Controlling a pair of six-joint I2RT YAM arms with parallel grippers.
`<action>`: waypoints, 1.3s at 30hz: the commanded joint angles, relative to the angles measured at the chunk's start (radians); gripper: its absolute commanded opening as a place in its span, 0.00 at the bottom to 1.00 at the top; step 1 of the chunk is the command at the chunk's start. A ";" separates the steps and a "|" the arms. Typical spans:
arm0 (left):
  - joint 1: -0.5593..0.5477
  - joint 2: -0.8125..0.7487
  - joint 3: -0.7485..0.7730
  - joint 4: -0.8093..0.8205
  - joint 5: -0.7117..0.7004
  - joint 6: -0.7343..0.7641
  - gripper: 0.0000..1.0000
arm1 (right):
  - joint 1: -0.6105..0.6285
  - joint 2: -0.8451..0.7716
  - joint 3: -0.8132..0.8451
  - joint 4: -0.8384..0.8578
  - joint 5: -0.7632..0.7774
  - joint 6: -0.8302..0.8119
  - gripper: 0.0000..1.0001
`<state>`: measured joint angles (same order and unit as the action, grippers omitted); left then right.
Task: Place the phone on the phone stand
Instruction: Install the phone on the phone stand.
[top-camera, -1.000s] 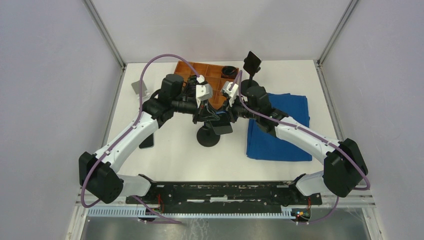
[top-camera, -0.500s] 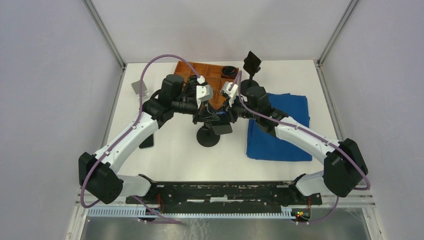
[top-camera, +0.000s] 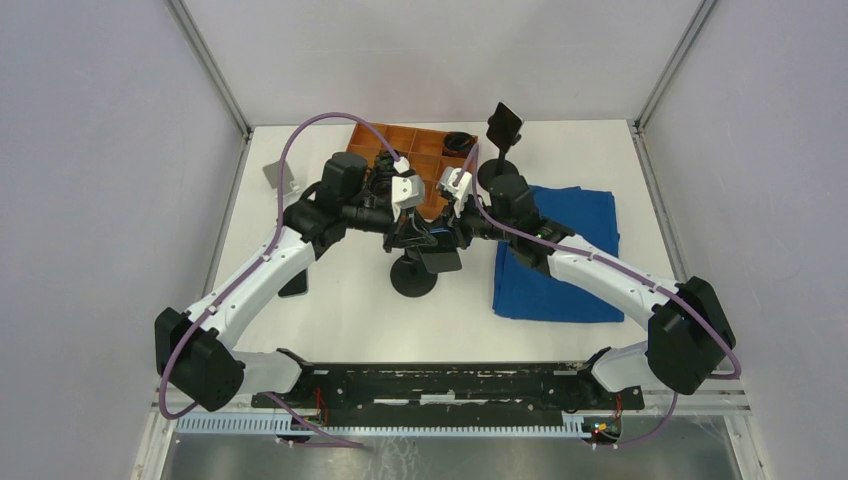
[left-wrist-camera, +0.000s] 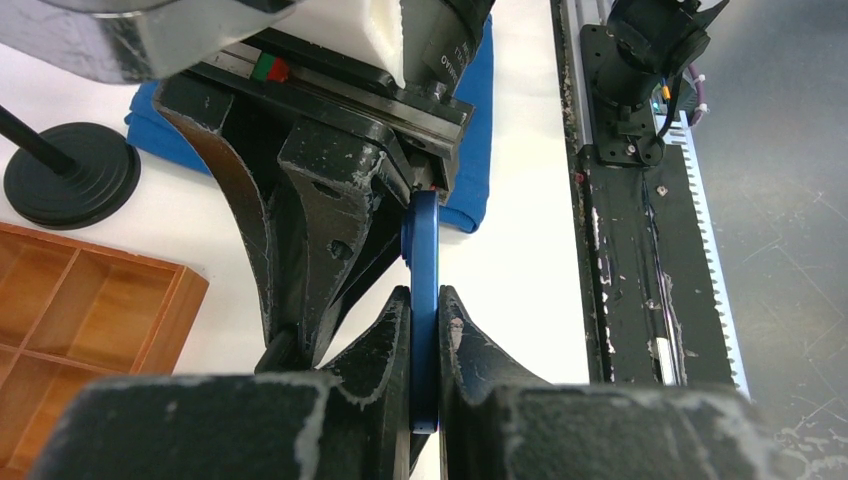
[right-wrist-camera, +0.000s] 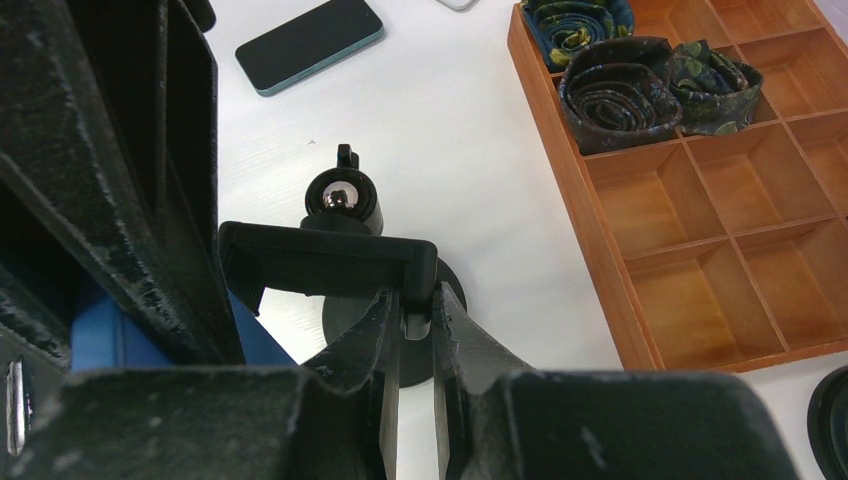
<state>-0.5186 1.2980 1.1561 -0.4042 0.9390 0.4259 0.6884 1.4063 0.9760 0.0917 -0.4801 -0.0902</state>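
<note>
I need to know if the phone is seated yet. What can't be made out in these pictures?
Top view: both arms cover the top of the stand, so whether the phone sits in its clamp is hidden.
Right wrist: the right gripper pinches the clamp; dark gripper parts at the left block the phone.
Left wrist: the left gripper holds the phone edge-on; its far end shows in front of the right gripper.

Left arm (top-camera: 268, 266) and right arm (top-camera: 600, 274) are bowing inward; left claw (left-wrist-camera: 425, 302) and right claw (right-wrist-camera: 414, 298) are pinching shut (nose to nose).
</note>
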 joint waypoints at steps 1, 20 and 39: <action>0.018 -0.034 0.016 0.105 -0.086 0.079 0.02 | 0.035 -0.026 0.024 -0.006 -0.073 0.014 0.00; 0.047 -0.068 0.009 0.096 -0.122 0.104 0.02 | 0.051 -0.022 0.018 -0.015 -0.060 -0.003 0.00; 0.035 -0.014 -0.002 0.176 0.049 0.019 0.02 | 0.055 -0.013 0.000 0.014 -0.100 0.038 0.00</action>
<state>-0.4885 1.2667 1.1378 -0.4084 0.9707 0.4500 0.7052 1.4063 0.9760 0.1036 -0.4778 -0.0990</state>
